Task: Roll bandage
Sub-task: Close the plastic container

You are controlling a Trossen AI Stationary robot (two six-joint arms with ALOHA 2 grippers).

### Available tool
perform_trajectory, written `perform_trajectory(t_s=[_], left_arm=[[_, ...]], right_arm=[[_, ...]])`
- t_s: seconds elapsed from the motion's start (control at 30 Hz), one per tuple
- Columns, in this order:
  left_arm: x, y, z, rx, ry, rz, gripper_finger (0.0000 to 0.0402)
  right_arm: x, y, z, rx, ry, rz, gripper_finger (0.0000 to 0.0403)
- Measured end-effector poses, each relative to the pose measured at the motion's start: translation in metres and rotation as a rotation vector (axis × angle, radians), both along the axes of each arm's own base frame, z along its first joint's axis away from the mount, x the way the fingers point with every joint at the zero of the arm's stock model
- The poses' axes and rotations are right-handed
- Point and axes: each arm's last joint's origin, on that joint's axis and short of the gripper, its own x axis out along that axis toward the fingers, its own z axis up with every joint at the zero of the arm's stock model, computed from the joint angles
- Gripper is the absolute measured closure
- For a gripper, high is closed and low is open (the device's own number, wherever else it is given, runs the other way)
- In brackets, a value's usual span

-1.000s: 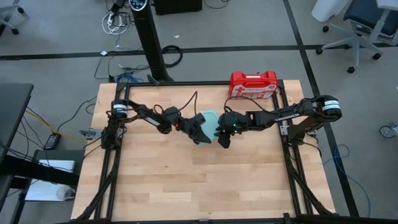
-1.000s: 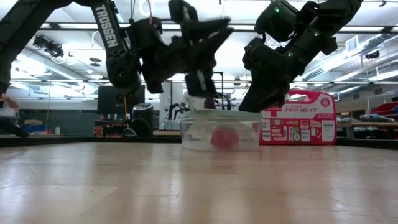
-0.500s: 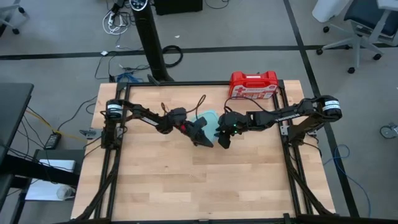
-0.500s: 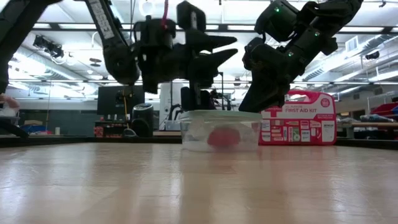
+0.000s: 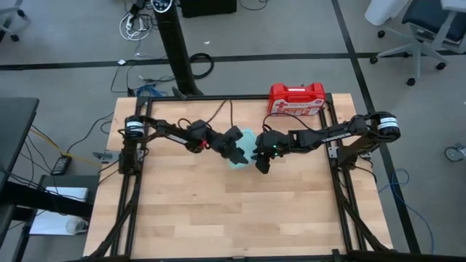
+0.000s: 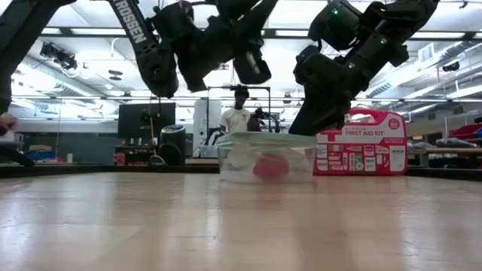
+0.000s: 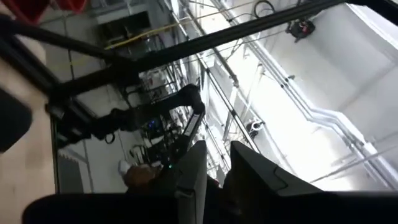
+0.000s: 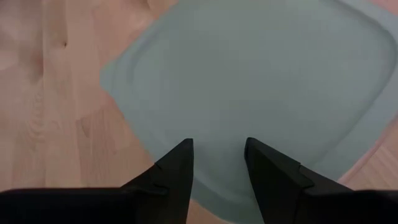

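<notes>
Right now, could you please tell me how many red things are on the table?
2: the first-aid case at the table's far edge, and the bandage inside the lidded container mid-table. Others may be hidden under the arms.

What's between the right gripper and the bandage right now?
The pale blue lid of the container lies between them: the right gripper hovers over it in the right wrist view; the bandage sits inside.
</notes>
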Motion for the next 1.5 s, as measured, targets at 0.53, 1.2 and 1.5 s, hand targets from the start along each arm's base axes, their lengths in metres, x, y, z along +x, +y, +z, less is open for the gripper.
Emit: perform_trajectory(t_s=[0.53, 1.2, 1.5], left_arm=[[0.005, 0.006, -0.023, -0.025, 0.076, 0.003, 0.0325], [0.005, 0.007, -0.066, 0.017, 0.286, 0.023, 0.0325], [0.001, 0.011, -0.003, 0.020, 0.014, -0.019, 0.0325]], right_arm=[[0.000, 0.001, 0.000, 0.012, -0.001, 0.012, 0.0253], [0.000, -0.001, 0.000, 0.002, 0.002, 0.011, 0.0253], [0.001, -0.001, 0.001, 0.023, -0.010, 0.017, 0.0253]])
